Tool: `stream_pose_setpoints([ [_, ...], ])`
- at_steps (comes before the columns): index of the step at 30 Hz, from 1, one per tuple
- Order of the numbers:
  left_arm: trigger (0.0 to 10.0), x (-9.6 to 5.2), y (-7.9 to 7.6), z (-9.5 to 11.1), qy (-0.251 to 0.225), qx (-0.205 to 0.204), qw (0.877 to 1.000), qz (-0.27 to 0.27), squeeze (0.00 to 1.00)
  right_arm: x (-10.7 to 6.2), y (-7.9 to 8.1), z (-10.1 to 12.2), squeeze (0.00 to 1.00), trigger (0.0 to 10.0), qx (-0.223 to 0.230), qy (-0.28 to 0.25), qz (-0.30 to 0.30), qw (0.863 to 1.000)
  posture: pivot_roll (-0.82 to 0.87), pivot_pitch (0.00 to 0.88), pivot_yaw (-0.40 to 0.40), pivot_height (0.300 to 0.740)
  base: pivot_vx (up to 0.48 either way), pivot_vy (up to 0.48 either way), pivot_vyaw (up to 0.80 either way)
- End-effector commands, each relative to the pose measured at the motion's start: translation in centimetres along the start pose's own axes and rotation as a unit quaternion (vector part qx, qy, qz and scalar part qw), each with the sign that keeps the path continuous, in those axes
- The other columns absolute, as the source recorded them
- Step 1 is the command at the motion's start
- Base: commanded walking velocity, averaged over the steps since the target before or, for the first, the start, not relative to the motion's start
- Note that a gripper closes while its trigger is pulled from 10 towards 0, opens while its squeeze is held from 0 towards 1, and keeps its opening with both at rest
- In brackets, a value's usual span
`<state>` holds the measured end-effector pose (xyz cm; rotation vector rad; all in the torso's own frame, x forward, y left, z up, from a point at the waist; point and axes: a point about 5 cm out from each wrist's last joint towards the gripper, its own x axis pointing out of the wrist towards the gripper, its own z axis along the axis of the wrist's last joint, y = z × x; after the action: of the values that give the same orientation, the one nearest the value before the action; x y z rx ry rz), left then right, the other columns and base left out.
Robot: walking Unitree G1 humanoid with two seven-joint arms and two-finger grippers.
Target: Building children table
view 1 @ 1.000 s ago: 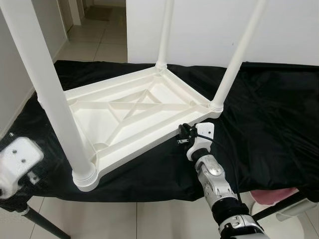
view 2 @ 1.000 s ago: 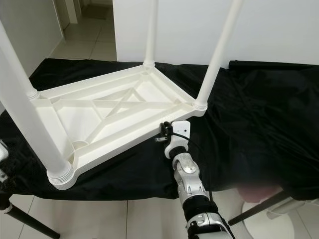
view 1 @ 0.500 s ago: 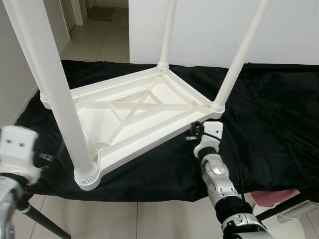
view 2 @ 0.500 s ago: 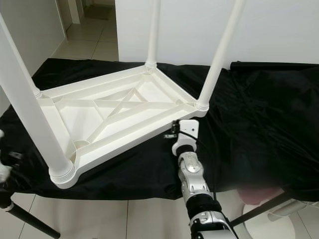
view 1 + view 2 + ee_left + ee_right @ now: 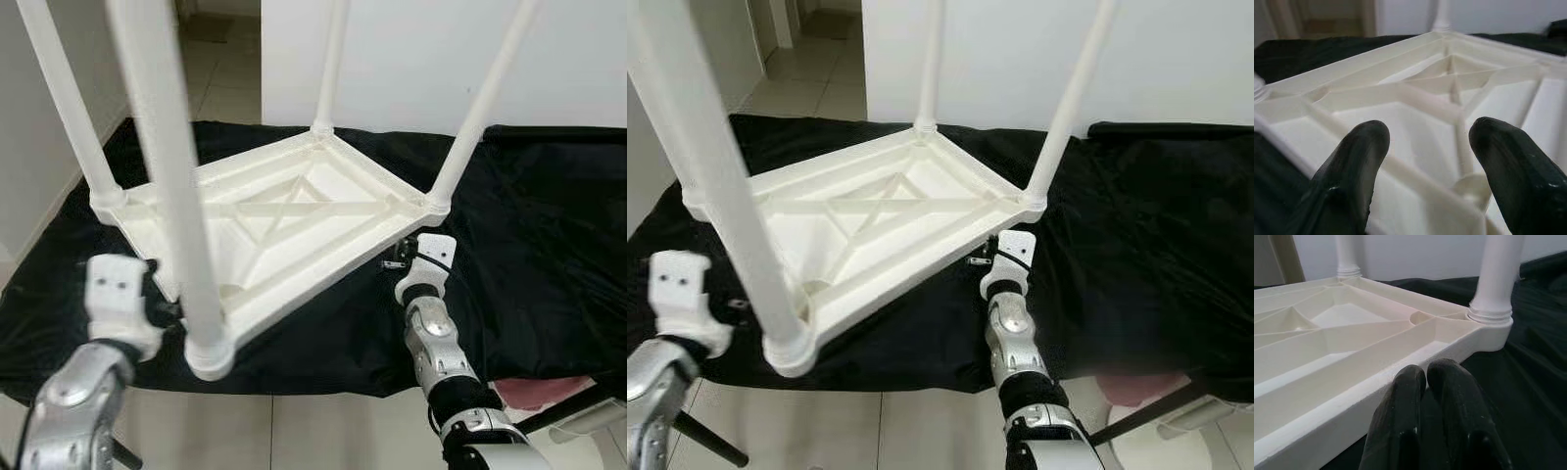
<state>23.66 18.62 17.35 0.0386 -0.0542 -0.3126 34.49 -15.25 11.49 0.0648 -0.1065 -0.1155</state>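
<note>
table (image 5: 294,211): white plastic, smooth, semi-gloss | cloth (image 5: 549,225): black, crinkled sheen | floor (image 5: 220,88): glossy tile

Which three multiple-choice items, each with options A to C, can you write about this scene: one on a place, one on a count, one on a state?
1. Where does the white table lie?
A. on the tiled floor
B. on the black cloth
C. on a wooden shelf

2. How many legs stand up from it?
A. two
B. three
C. four

3. How are the fingers of the left gripper?
A. open
B. shut on a leg
C. shut on a screw

Key:
1 B: the upside-down table rests on the black cloth.
2 C: one leg rises from each of the four corners.
3 A: the left wrist view shows a wide gap between the two black fingers; those of the right gripper are together.
</note>
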Motion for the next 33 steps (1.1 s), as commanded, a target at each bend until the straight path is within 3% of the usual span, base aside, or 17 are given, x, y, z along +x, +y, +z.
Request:
stream_pose_setpoints([
  [1, 10.0, 0.6, -1.4, 0.3, -0.016, -0.008, 0.999, -0.028, 0.0, 0.1, -0.5, -0.7, 0.0, 10.0, 0.004, 0.028, -0.014, 0.999, 0.15, 0.023, -0.051, 0.74, 0.0, 0.0, 0.0],
  [2, 10.0, 0.6, -1.4, 0.3, -0.016, -0.008, 0.999, -0.028, 0.0, 0.1, -0.5, -0.7, 0.0, 10.0, 0.004, 0.028, -0.014, 0.999, 0.15, 0.023, -0.051, 0.74, 0.0, 0.0, 0.0],
  [3, 10.0, 1.2, -2.6, 0.3, -0.023, -0.017, 0.998, -0.05, 0.0, 0.2, -0.5, -0.9, 0.0, 10.0, 0.004, 0.04, -0.016, 0.999, 0.15, 0.023, -0.051, 0.74, 0.0, 0.0, 0.0],
  [4, 10.0, 2.1, -4.9, 0.2, -0.031, -0.023, 0.995, -0.09, 0.0, 0.5, -0.8, -1.1, 0.0, 10.0, -0.001, 0.06, -0.026, 0.998, 0.13, 0.026, -0.048, 0.74, 0.0, 0.0, 0.0],
  [8, 10.0, 2.2, -5.5, 0.2, -0.035, -0.022, 0.994, -0.101, 0.0, 0.6, -0.8, -1.1, 0.0, 10.0, -0.001, 0.065, -0.028, 0.997, 0.12, 0.025, -0.045, 0.74, 0.0, 0.0, 0.0],
  [9, 10.0, 2.5, -6.6, 0.2, -0.041, -0.03, 0.991, -0.128, 0.0, 0.9, -1.0, -1.1, 0.0, 10.0, -0.001, 0.072, -0.032, 0.997, 0.12, 0.025, -0.045, 0.74, 0.0, 0.0, 0.0],
  [29, 10.0, 2.8, -9.4, 1.5, -0.078, -0.049, 0.975, -0.203, 0.0, 2.6, -0.2, -1.3, 0.0, 10.0, -0.013, 0.128, 0.011, 0.992, 0.11, 0.012, -0.048, 0.74, 0.0, 0.0, 0.0],
  [30, 10.0, 2.9, -9.8, 1.8, -0.084, -0.052, 0.972, -0.211, 0.0, 2.7, 0.2, -1.5, 0.0, 10.0, -0.038, 0.139, 0.032, 0.989, 0.11, 0.009, -0.051, 0.74, 0.0, 0.0, 0.0],
  [33, 10.0, 3.0, -9.9, 1.8, -0.085, -0.056, 0.972, -0.212, 0.0, 2.7, 0.6, -1.6, 0.0, 10.0, -0.047, 0.143, 0.048, 0.987, 0.11, 0.008, -0.049, 0.74, 0.0, 0.0, 0.0],
])
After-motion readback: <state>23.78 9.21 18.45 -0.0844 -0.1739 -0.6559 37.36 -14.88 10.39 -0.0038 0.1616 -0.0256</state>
